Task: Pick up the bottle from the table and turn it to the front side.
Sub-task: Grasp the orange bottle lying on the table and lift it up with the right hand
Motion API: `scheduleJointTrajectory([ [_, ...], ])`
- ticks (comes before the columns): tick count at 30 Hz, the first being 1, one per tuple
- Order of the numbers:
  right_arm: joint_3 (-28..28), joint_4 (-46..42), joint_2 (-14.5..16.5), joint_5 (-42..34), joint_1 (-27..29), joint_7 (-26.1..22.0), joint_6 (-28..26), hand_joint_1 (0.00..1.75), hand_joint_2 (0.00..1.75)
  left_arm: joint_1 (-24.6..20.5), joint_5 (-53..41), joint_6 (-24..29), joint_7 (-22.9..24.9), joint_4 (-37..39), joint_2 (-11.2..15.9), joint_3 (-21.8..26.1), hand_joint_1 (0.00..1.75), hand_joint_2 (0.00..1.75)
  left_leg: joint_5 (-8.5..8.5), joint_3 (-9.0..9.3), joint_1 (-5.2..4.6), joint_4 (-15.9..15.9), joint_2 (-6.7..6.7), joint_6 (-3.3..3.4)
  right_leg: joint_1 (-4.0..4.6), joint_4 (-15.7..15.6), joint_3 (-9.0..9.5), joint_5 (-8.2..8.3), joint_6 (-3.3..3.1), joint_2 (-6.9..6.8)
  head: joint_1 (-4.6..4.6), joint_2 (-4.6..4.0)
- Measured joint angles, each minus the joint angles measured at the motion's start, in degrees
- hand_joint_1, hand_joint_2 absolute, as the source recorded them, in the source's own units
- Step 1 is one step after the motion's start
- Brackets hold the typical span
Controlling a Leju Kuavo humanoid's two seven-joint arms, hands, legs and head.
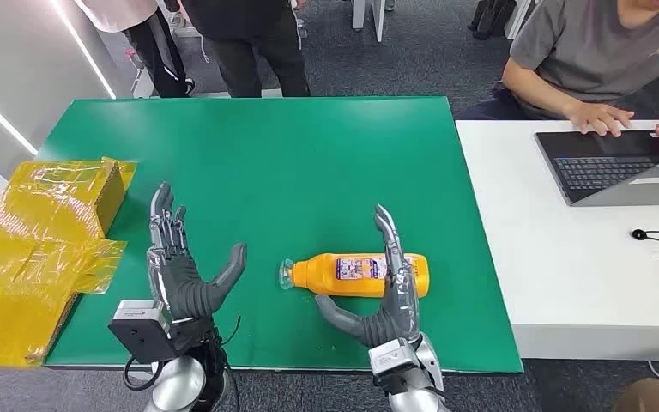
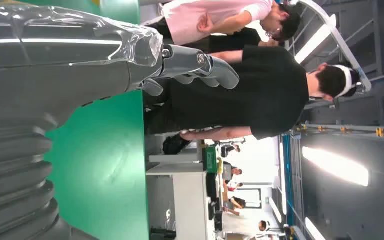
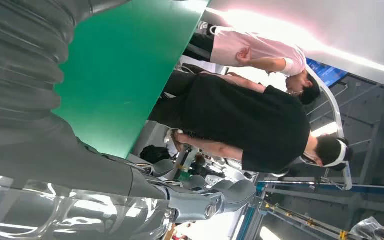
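An orange bottle [image 1: 343, 273] with a clear cap and a purple-white label lies on its side on the green table [image 1: 309, 163], cap pointing left. My right hand [image 1: 390, 287] stands edge-up in front of the bottle's right half, fingers straight, thumb spread below the bottle; whether it touches is unclear. My left hand [image 1: 176, 266] hovers open to the left of the bottle, well apart from it, palm facing right. In the wrist views the left hand [image 2: 80, 65] and the right hand [image 3: 80, 195] show straight fingers and hold nothing.
Yellow plastic-wrapped packages [image 1: 43, 249] lie at the table's left edge. A white desk [image 1: 558, 257] with a laptop [image 1: 618, 163] adjoins on the right, where a seated person [image 1: 601, 60] types. Two people [image 1: 214, 34] stand beyond the far edge.
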Motion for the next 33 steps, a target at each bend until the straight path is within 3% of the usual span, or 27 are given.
scheduleJointTrajectory([
  [5, 0.00, -0.02, -0.11, 2.47, -0.48, 1.05, -0.30, 0.00, 1.75, -0.31, -0.17, -0.11, 0.00, 0.23, -0.02, 0.11, 0.00, 1.75, 0.00, 0.00, 0.00, 0.00, 0.00, 0.00, 0.00, 0.00, 0.00, 0.00, 0.00, 0.00, 0.00, 0.00],
  [10, -0.16, 0.17, -1.35, 14.08, -3.34, 9.75, 0.54, 0.00, 1.75, -0.82, -0.42, -0.20, 0.00, 0.36, -0.03, 0.25, 0.00, 1.75, 0.00, 0.01, 0.00, 0.01, 0.01, 0.00, 0.00, 0.00, 0.00, 0.01, 0.00, 0.01, -0.01, 0.00],
  [19, -1.05, 6.72, -5.69, 31.46, -13.72, 26.49, 17.09, 0.00, 1.75, -0.80, -1.25, -1.31, 0.00, 0.19, -0.11, 0.55, 0.00, 1.75, 0.02, 0.00, -0.01, 0.05, -0.02, 0.00, 0.00, 0.01, 0.02, 0.03, -0.01, -0.04, 0.01, 0.00],
  [26, -0.10, 13.27, -8.51, 35.47, -20.01, 29.86, 23.18, 0.00, 1.75, -0.83, -2.00, -3.44, 0.00, 0.11, -0.50, 1.07, 0.00, 1.75, 0.01, -0.01, -0.01, 0.05, -0.05, 0.00, -0.01, 0.00, 0.01, 0.03, -0.01, -0.07, -0.01, 0.00],
  [33, 2.83, 17.93, -13.60, 35.31, -25.08, 30.33, 31.58, 0.00, 1.75, -0.99, -1.92, -5.23, 0.00, 0.12, -1.11, 1.23, 0.00, 1.75, 0.01, -0.01, -0.02, 0.07, -0.08, 0.01, -0.01, -0.01, 0.02, 0.03, 0.00, -0.10, 0.00, 0.00],
])
